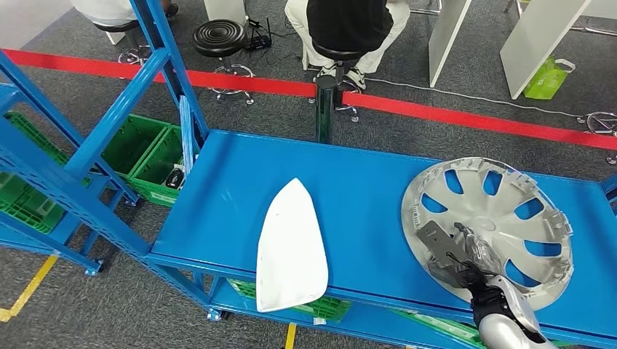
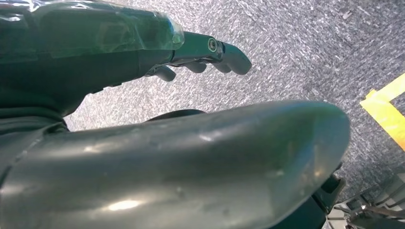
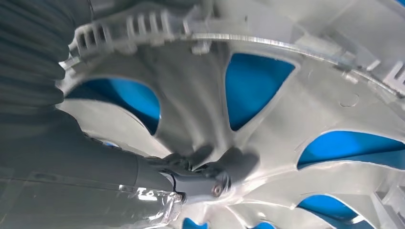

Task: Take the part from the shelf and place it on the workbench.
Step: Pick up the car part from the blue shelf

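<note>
A silver wheel cover (image 1: 502, 218) lies inner face up on the right of the blue surface (image 1: 364, 196). My right hand (image 1: 466, 262) reaches over its near rim. Its dark fingers (image 3: 210, 179) press on a spoke of the wheel cover (image 3: 305, 100) near the hub, and the thumb is hidden under the rim. A white, iron-shaped part (image 1: 291, 247) lies at the front middle of the surface, its blunt end jutting over the front edge. My left hand (image 2: 200, 55) hangs over the grey carpet with its fingers stretched out and nothing in them.
Blue rack struts (image 1: 80, 160) rise at the left, with green crates (image 1: 142, 153) below them. Beyond a red floor line (image 1: 436, 113) a person sits on a stool (image 1: 342, 54); a black stool (image 1: 220, 36) stands beside. Yellow floor tape (image 1: 25, 291) runs at the near left.
</note>
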`<state>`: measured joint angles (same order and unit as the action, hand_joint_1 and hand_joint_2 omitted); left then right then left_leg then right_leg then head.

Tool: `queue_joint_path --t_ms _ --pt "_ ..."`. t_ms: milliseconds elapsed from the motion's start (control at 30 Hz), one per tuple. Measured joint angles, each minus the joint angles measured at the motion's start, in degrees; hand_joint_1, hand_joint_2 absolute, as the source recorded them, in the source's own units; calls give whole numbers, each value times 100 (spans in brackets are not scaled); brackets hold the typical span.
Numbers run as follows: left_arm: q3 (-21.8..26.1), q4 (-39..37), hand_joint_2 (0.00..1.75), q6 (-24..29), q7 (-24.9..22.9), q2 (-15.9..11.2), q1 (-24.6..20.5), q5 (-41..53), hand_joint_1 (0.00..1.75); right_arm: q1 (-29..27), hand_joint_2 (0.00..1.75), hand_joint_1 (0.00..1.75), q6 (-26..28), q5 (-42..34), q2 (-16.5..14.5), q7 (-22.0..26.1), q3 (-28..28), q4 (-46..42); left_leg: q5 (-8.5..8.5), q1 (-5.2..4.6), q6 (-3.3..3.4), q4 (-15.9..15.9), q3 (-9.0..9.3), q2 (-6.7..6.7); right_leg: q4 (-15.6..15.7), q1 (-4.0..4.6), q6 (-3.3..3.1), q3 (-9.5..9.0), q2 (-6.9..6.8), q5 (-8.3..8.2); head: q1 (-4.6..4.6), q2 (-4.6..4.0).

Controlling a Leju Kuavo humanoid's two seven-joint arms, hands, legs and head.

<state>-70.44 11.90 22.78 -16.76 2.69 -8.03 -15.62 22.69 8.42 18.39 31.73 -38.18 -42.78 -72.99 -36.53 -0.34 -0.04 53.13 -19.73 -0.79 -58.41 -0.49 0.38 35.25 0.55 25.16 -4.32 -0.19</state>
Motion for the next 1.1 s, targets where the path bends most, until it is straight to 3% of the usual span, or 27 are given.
queue_joint_path --t_ms 533,700,1100 --pt "0 -1 0 84 0 2 1 5 0 -282 175 175 769 -494 515 29 629 225 15 -5 27 -1 5 -17 41 -4 24 -45 -29 -16 1 1" --pt "0 -1 0 161 0 2 4 -30 0 -443 175 175 1123 -544 613 244 828 140 14 -5 29 0 1 12 41 -10 24 -43 -26 -16 2 1" --pt "6 -5 0 334 0 2 11 -105 0 -319 175 175 1746 -650 893 522 1563 -1520 6 -10 42 -1 -3 149 29 -36 44 -11 36 -29 4 1"
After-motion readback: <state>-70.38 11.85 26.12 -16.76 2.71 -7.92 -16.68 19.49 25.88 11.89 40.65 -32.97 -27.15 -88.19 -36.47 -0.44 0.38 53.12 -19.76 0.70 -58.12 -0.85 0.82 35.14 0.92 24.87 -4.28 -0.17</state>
